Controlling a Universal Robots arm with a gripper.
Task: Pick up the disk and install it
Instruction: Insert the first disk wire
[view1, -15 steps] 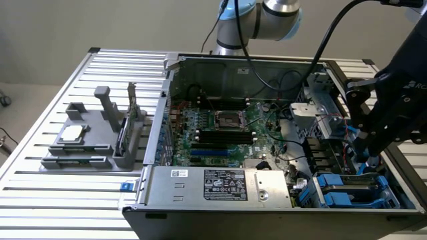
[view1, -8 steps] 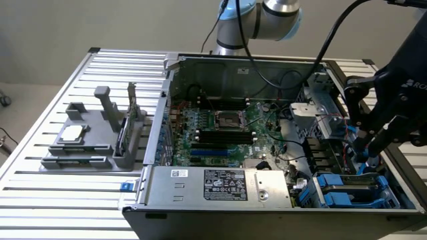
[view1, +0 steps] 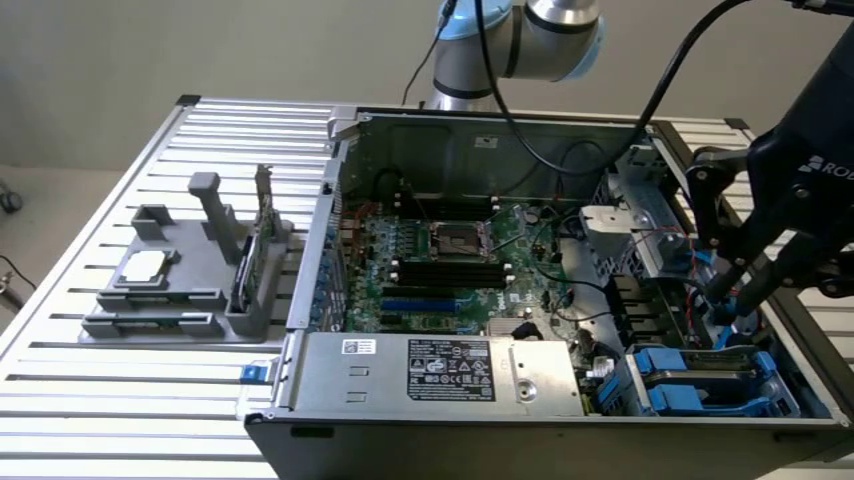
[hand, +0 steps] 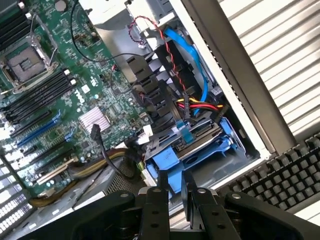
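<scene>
Black robot gripper (view1: 735, 311) hanging low over the drive bay, right at the blue-framed disk (hand: 190, 150).

Its dark body tilts downward into the open grey metal computer case (view1: 400, 440) at the exterior view's right, and white letters "ROB" run off the picture's edge on it; whether it grips anything I cannot tell. Just beneath it the disk, a rectangular drive in a blue plastic carrier, lies in the bay at the case's corner, with red, yellow and blue cables (hand: 192, 102) just beyond. Further in sits the green motherboard (view1: 441, 270). A silver power supply box (view1: 427, 370) carries a white printed label, its print too small to read. Behind the case rises the silver arm (view1: 561, 30). Well apart stands a grey plastic parts holder (view1: 174, 300) on the slatted metal table (view1: 107, 420).
</scene>
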